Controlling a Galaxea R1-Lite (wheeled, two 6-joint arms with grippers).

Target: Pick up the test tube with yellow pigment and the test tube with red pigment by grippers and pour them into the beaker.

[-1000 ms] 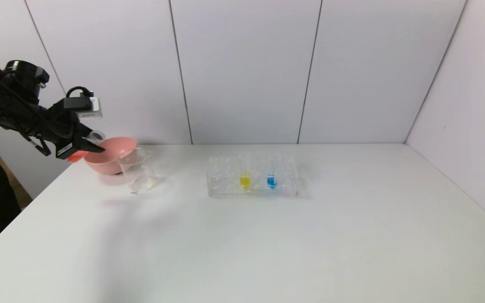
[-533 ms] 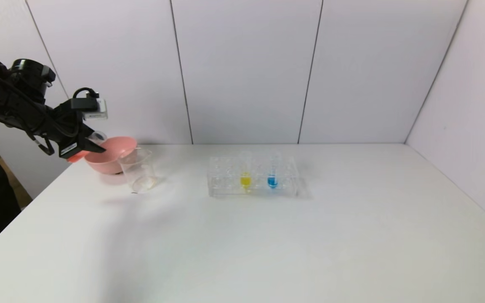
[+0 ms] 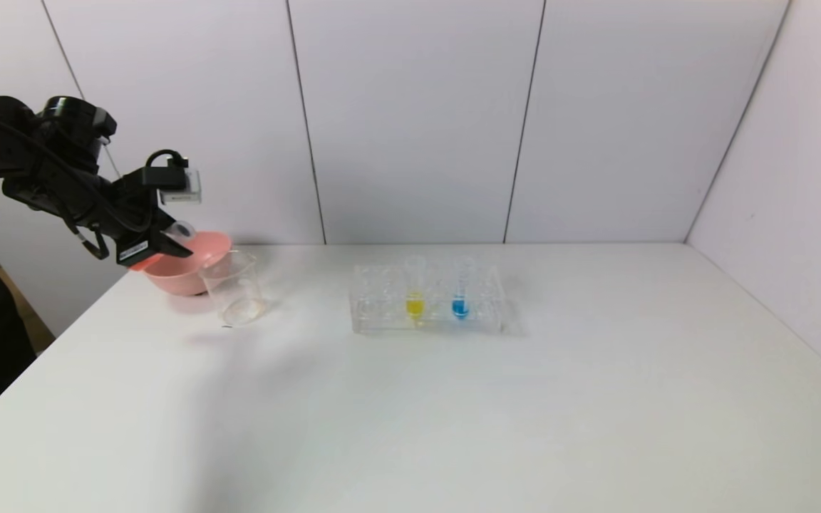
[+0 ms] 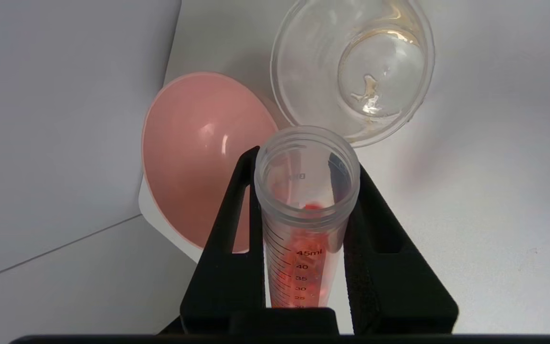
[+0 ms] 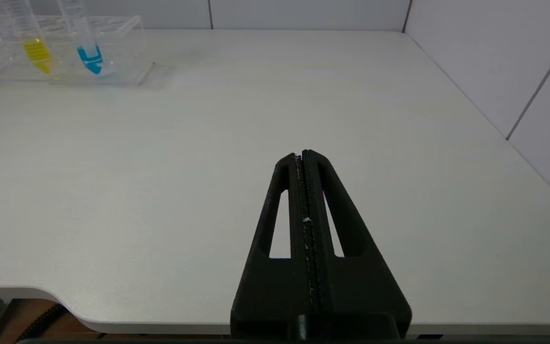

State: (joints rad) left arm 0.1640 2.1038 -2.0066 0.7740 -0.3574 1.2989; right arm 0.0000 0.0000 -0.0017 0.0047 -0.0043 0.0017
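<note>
Nearest us, our right gripper (image 5: 303, 155) idles low over the front edge of the white surface (image 3: 453, 413), its black fingers pressed flat together on nothing. Farther on, our left gripper (image 3: 168, 246) has shifted slightly toward the beaker (image 3: 236, 288) over the last second; its fingers clamp the test tube with red pigment (image 4: 306, 210), a ribbed-rim clear plastic tube with printed graduations, tilted with its open mouth toward the beaker. We judge the red pour is about to begin, since the mouth sits just short of the beaker's rim. The beaker is thin clear glass with only a pale residue inside. Just beside it sits the smooth, glossy pink bowl (image 3: 189, 267). Well apart, the test tube with yellow pigment (image 3: 415, 296) stands upright in the clear rack (image 3: 382, 306) next to a blue-filled tube (image 3: 460, 296)
</note>
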